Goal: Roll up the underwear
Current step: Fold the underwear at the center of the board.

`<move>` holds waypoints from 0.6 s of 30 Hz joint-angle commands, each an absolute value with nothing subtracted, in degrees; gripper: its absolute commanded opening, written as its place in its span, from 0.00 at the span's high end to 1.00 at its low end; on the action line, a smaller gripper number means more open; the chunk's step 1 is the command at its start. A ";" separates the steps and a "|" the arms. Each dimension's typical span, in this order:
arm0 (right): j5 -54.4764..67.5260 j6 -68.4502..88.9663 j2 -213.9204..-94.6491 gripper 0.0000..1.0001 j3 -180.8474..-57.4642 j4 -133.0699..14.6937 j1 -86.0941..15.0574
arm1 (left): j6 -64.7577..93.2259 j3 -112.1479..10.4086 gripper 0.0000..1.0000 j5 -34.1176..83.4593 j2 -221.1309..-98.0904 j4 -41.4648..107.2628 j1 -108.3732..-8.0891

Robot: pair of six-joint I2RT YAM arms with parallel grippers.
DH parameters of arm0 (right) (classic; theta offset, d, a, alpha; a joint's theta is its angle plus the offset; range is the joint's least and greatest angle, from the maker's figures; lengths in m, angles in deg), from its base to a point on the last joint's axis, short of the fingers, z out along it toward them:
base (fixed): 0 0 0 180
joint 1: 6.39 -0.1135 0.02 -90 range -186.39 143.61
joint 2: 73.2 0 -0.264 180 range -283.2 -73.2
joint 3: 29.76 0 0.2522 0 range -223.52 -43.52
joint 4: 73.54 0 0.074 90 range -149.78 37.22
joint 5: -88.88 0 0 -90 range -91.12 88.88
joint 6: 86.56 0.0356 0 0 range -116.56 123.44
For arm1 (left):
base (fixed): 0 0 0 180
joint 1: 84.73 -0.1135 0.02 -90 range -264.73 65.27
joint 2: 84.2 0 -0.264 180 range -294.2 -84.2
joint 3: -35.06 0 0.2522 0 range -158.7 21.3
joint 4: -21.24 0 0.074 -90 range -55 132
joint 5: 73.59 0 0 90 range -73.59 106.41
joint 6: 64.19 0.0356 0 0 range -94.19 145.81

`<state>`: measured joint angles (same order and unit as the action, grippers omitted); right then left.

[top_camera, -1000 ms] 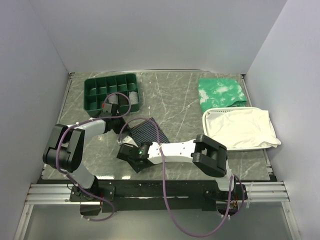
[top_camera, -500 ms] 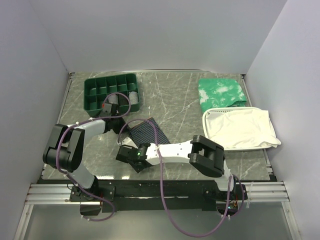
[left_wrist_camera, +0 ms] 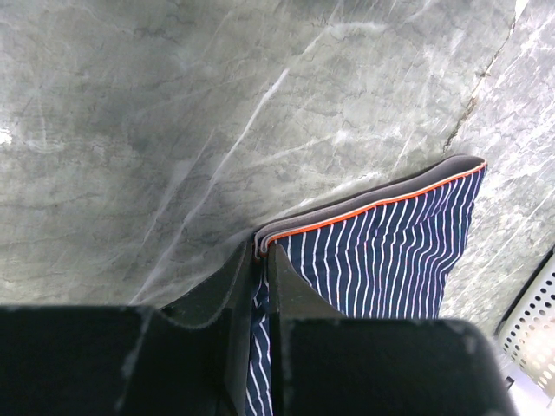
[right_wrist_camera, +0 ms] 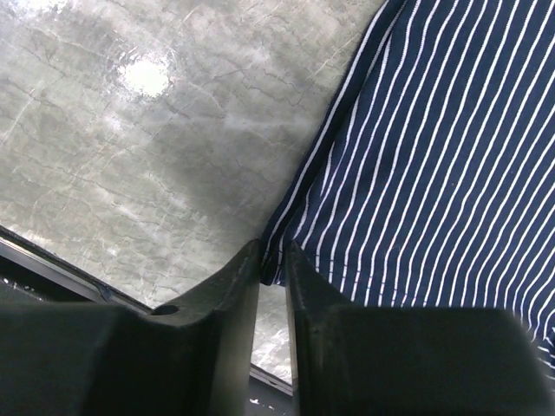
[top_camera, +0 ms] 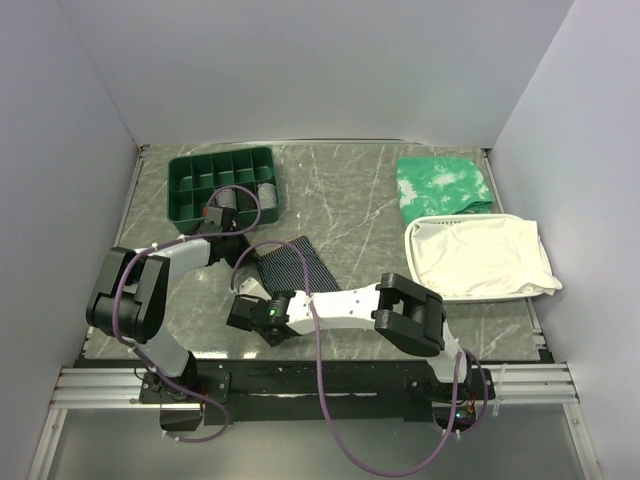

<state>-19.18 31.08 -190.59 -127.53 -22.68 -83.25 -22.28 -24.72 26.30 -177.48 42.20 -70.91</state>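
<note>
The underwear (top_camera: 297, 262) lies flat on the marble table (top_camera: 360, 200), left of centre in the top view. The left gripper (left_wrist_camera: 263, 251) is pinched tight on its orange-trimmed waistband corner. The right gripper (right_wrist_camera: 273, 253) is clamped on a hem corner, probably to tension the fabric for rolling.

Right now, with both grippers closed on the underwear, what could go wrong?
The right gripper holds only the corner of the underwear; it may slip out.
The left gripper pinches just the waistband edge, so uneven tension could skew the roll.
The purple cable arcs over the fabric and might drag it.
</note>
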 commanded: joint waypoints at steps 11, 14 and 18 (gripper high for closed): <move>-18.88 32.62 -187.73 0.95 -126.58 -22.43 -83.38 | -21.91 -24.05 0.99 22.66 -172.72 45.11 -71.90; -17.47 32.54 -185.89 0.97 -126.49 -23.13 -83.30 | -21.65 -23.44 0.99 21.16 -170.35 46.77 -72.25; -14.49 32.36 -183.34 1.00 -126.14 -24.45 -82.86 | -21.73 -22.83 0.99 19.58 -167.36 48.97 -72.51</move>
